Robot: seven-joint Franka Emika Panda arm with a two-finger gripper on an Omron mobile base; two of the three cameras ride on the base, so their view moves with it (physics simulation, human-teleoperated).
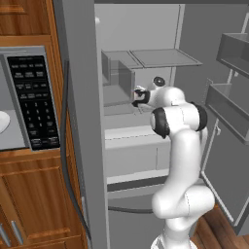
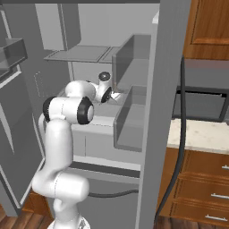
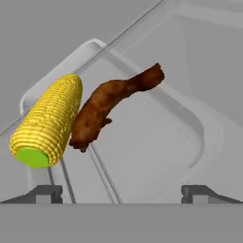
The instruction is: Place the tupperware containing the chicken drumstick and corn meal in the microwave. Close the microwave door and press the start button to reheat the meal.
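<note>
The tupperware (image 3: 156, 142) is a shallow clear tray lying on a grey fridge shelf, close in front of the hand. In it lie the yellow corn (image 3: 47, 123) on the left and the brown chicken drumstick (image 3: 107, 107) beside it, touching. My gripper (image 3: 122, 194) is open, its two dark fingertips (image 3: 45, 193) spread wide just short of the tray's near rim, with nothing between them. From the base, the gripper (image 1: 139, 97) (image 2: 108, 95) reaches into the open fridge at mid-shelf height. The microwave (image 1: 31, 102) sits left of the fridge, keypad facing me. The microwave door is partly in view.
Tall clear grey boxes (image 1: 119, 78) (image 2: 129, 120) are fixed to the inside of the open fridge doors. A fridge door with shelf bins (image 1: 228, 107) hangs open on the right. A grey fridge panel (image 1: 80, 121) stands between the arm and the microwave. Wooden cabinets (image 1: 34, 194) surround the microwave.
</note>
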